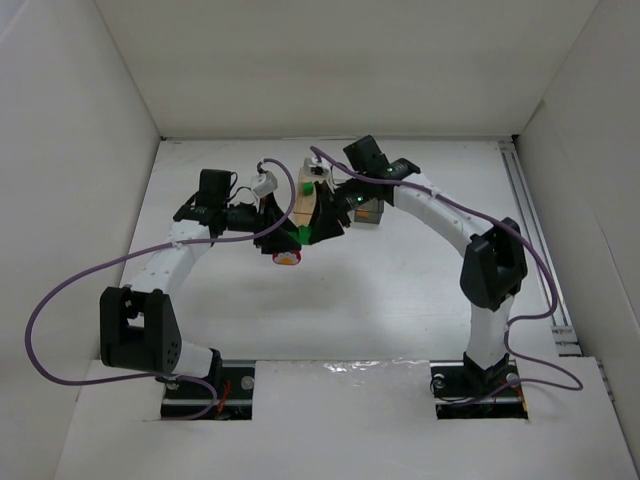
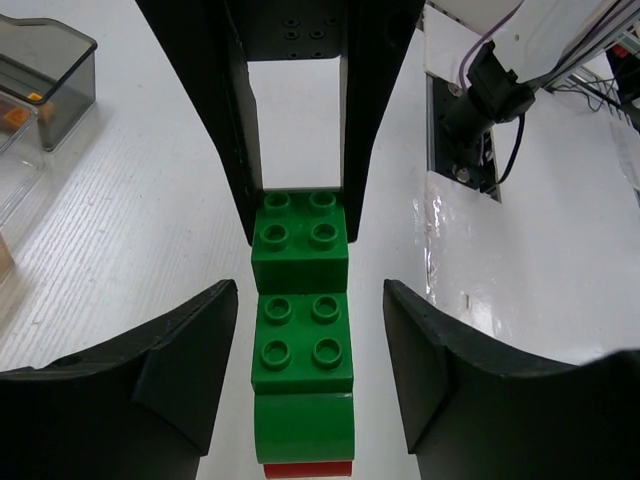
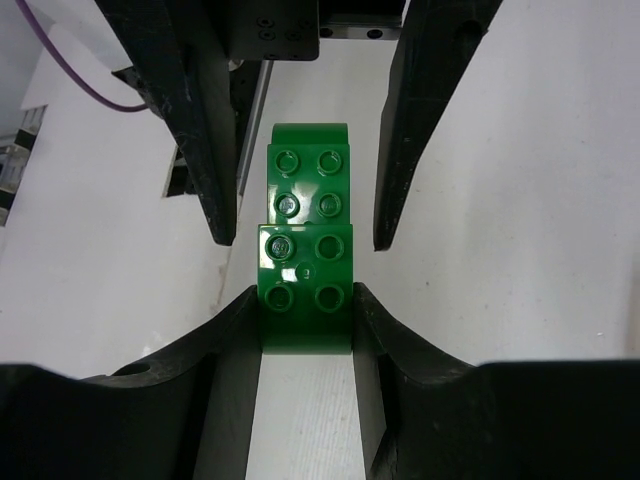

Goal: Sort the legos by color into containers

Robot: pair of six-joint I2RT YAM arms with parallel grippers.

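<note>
A green lego [image 3: 305,270] [image 1: 303,234], two studded bricks joined in a step with a rounded end, sits between both grippers in front of the containers. My right gripper [image 3: 305,300] is shut on its near brick, pads pressed on both sides. My left gripper [image 2: 310,340] is open, with a finger [image 2: 180,360] on each side of the green lego [image 2: 302,330], clear gaps between. A red piece [image 2: 305,470] shows just below the green one. The dark grey container [image 2: 45,80] and the clear container [image 2: 12,150] are at the upper left of the left wrist view.
In the top view the amber container [image 1: 308,198] and the dark grey one [image 1: 370,211] stand just behind the grippers. A red and orange piece [image 1: 286,258] is held above the table with the green lego. White walls enclose the table [image 1: 400,290].
</note>
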